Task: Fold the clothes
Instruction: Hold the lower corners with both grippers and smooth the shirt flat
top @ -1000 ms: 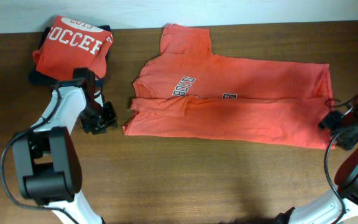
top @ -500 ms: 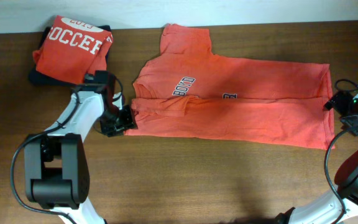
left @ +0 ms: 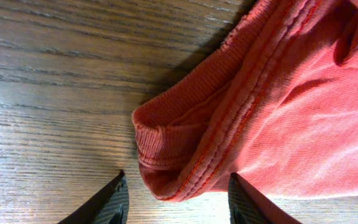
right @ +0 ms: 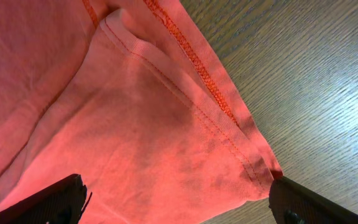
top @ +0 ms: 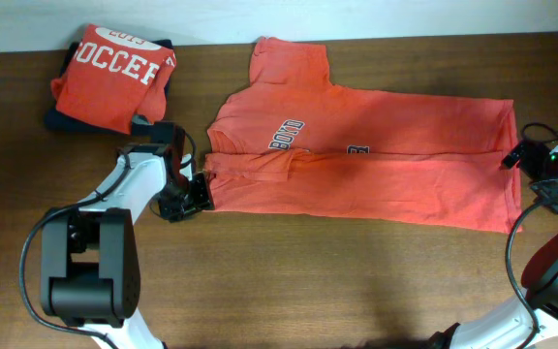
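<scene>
An orange-red T-shirt (top: 386, 155) lies flat across the table, folded lengthwise, with lettering near its collar end. My left gripper (top: 194, 194) is open at the shirt's left end; in the left wrist view the ribbed collar (left: 185, 149) lies just ahead of and between the open fingers (left: 178, 202). My right gripper (top: 536, 184) is open at the shirt's right hem; in the right wrist view its fingers (right: 176, 202) straddle the hem corner (right: 229, 143). A folded orange-red "SOCCER" shirt (top: 114, 73) sits at the back left.
The folded shirt rests on a dark garment (top: 66, 121) at the back left. The wooden table (top: 308, 281) shows bare in front of the spread shirt. Cables run by the right arm (top: 541, 131).
My left gripper moved right to the shirt's collar end. My right gripper shifted up slightly toward the right hem. The shirt has not moved.
</scene>
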Tool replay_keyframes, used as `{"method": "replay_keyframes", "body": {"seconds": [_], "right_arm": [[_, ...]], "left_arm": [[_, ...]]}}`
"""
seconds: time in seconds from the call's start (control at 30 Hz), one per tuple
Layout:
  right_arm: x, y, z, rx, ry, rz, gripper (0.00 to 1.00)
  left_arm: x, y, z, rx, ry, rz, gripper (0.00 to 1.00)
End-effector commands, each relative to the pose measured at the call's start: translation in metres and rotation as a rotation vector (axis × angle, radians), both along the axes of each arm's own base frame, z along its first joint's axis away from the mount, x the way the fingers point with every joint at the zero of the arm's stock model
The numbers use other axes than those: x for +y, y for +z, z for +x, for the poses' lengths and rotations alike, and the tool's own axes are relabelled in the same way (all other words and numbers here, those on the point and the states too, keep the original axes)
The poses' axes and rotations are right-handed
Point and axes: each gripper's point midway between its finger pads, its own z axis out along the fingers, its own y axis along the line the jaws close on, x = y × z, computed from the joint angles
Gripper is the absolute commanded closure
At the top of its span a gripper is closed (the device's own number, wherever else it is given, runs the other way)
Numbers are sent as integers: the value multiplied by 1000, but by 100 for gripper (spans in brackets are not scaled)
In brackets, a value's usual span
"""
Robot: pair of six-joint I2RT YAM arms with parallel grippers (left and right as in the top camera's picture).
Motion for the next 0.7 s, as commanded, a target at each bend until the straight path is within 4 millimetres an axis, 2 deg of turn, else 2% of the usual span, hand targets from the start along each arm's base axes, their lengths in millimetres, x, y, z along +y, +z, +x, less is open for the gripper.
{"method": "replay_keyframes", "body": {"seconds": [0.0, 0.17, 0.3, 0.43, 0.5, 0.67], "right_arm": [[1, 4, 4, -14, -1, 3, 1], [0, 4, 3, -14, -1, 2, 1], [0, 4, 3, -14, -1, 2, 1], [0, 4, 3, -14, -1, 2, 1], [0, 4, 3, -14, -1, 2, 1], [0, 4, 3, -14, -1, 2, 1]], "left_arm": [[4, -5, -10, 22, 12, 17, 53], [4, -5, -8, 16, 17, 18, 61], [4, -5, -11, 29, 24, 21, 64], [4, -5, -12, 34, 36, 22, 63], [4, -5, -7, 16, 38, 19, 55], [3, -3, 0, -10, 53, 17, 53]]}}
